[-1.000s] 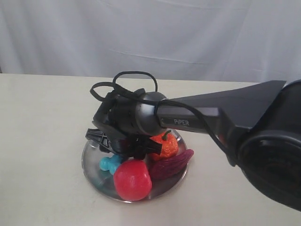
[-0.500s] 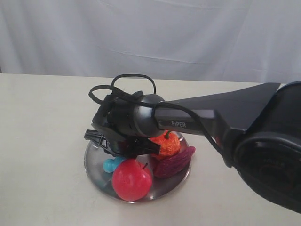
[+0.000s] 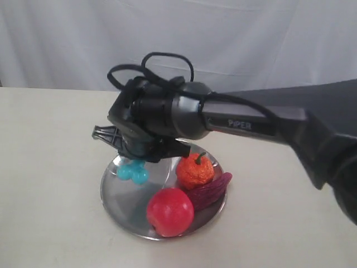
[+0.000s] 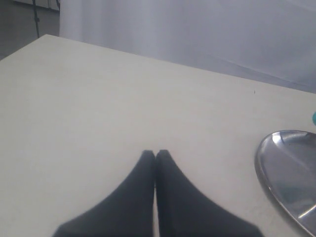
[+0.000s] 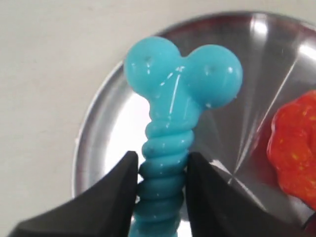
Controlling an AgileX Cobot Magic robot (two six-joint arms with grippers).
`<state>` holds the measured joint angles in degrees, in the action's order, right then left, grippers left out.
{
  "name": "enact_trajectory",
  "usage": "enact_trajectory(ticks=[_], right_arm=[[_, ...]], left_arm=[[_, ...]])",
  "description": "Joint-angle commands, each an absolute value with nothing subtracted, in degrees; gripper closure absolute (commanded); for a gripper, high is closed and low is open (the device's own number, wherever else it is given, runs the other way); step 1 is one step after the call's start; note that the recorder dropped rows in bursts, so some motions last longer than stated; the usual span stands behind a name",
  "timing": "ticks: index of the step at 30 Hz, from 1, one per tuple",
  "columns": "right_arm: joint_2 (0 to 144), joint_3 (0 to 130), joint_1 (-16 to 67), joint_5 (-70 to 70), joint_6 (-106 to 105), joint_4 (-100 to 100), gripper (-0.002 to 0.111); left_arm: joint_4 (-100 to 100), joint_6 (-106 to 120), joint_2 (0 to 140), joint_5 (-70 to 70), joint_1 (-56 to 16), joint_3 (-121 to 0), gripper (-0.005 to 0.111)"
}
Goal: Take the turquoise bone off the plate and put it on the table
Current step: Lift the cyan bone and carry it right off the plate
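Right hand (image 5: pixel 163 165) pinching the ribbed shaft of the turquoise bone (image 5: pixel 180 81), 1 dark finger on each side. 2-lobed end of the bone pointing away from the hand, hanging just under it over the left part of the plate (image 3: pixel 120 195), seemingly clear of the metal. On the plate's other side, a red apple (image 3: pixel 169 211), an orange pumpkin toy (image 3: pixel 195 170) and a purple toy (image 3: pixel 209 190), all apart from the bone. Under the plate, the pale worktop (image 3: pixel 50 167). Left hand (image 4: pixel 155 155) well away from the plate, high over the worktop, fingers pressed together.
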<state>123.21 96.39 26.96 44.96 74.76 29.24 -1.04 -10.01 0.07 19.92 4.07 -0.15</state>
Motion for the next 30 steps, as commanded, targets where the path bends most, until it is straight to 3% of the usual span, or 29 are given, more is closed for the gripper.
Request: enact_trajectory(ticks=[1, 12, 16, 30], right_arm=[[117.87, 98.25, 26.87, 47.83, 69.17, 30.14, 0.109], [104.88, 98.49, 23.09, 68.59, 45.09, 30.39, 0.109], [100.24, 96.91, 21.46, 69.96, 37.19, 31.65, 0.109], [79.32, 63.96, 10.69, 60.82, 34.69, 29.77, 0.109]], left_arm=[[-1.23, -10.12, 0.0, 19.62, 3.77, 0.0, 0.107], [-1.23, -10.12, 0.0, 19.62, 3.77, 0.0, 0.107], [-1.23, -10.12, 0.0, 19.62, 3.77, 0.0, 0.107], [-1.23, -10.12, 0.0, 19.62, 3.77, 0.0, 0.107]])
